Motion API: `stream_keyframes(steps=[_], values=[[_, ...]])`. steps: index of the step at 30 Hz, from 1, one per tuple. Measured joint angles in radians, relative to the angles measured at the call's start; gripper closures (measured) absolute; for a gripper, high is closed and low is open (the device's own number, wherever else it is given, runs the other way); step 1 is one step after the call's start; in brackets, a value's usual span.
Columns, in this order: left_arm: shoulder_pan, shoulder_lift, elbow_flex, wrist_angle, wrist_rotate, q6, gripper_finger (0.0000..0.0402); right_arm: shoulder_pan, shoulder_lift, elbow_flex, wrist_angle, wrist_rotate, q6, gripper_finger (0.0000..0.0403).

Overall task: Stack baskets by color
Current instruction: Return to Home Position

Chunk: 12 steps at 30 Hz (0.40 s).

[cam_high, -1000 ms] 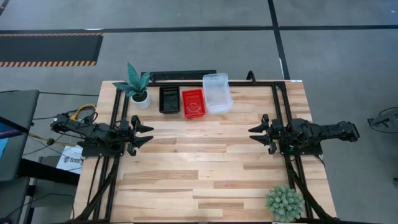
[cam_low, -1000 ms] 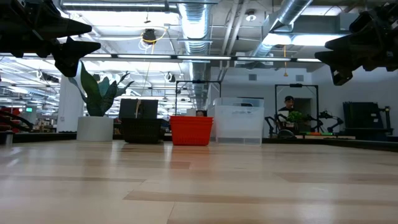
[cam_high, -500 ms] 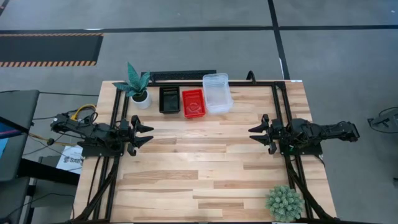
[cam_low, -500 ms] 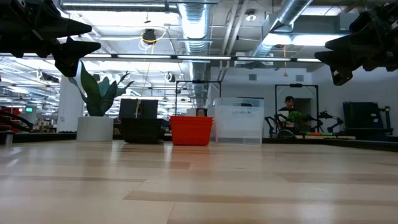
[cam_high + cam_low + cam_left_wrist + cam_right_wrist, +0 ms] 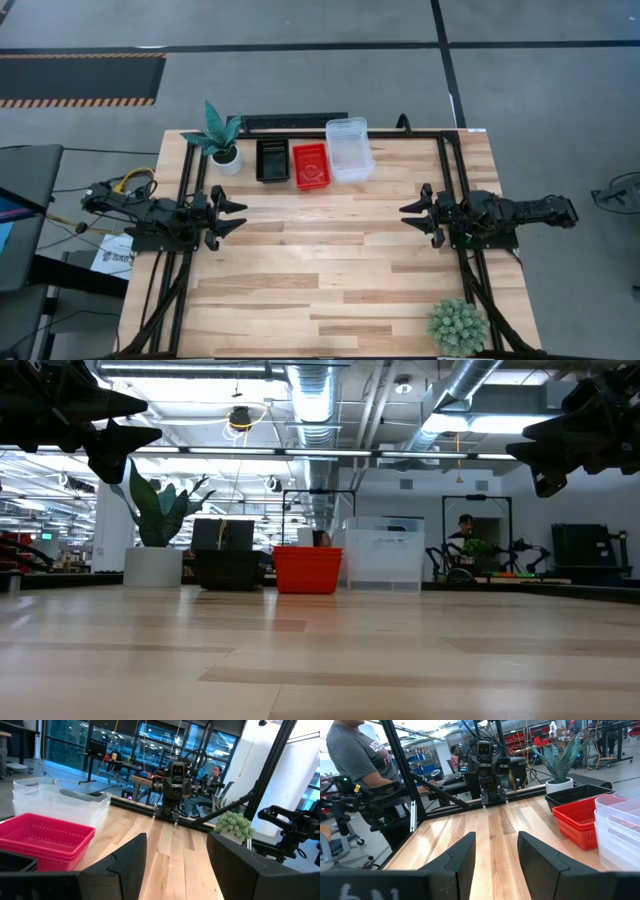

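Change: nothing has moved since the earlier frames.
Left hand [image 5: 232, 215]: parted, empty, over the desk's [image 5: 330, 290] left side.
Right hand [image 5: 413, 215]: parted, empty, right side.
Baskets: black stack [image 5: 272, 160], red stack [image 5: 311, 166], clear stack [image 5: 349, 149] along the far edge.
Advice: sorted already, probably; withdraw without nudging stacks.

A: Where is the free room?

B: The light wooden plank table [image 5: 330, 270] lies bare across its middle, between my left gripper [image 5: 236, 215] and my right gripper [image 5: 408, 216], both with fingers spread.

A: Obstacles?

B: Along the far edge, side by side: black mesh baskets [image 5: 272, 160], red mesh baskets [image 5: 311, 166], clear see-through plastic baskets [image 5: 349, 149]. A tall-leaved plant in a white pot [image 5: 221, 140] stands beside the black ones. A round spiky green plant [image 5: 458, 326] sits at the near right corner.
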Motion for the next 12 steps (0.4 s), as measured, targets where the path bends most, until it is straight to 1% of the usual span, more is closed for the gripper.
stream_keyframes(steps=[12], values=[[0.000, 0.000, 0.000, 0.000, 0.000, 0.000, 0.0205, 0.000, 0.000, 0.000, 0.000, 0.000, 0.000, 0.0233]])
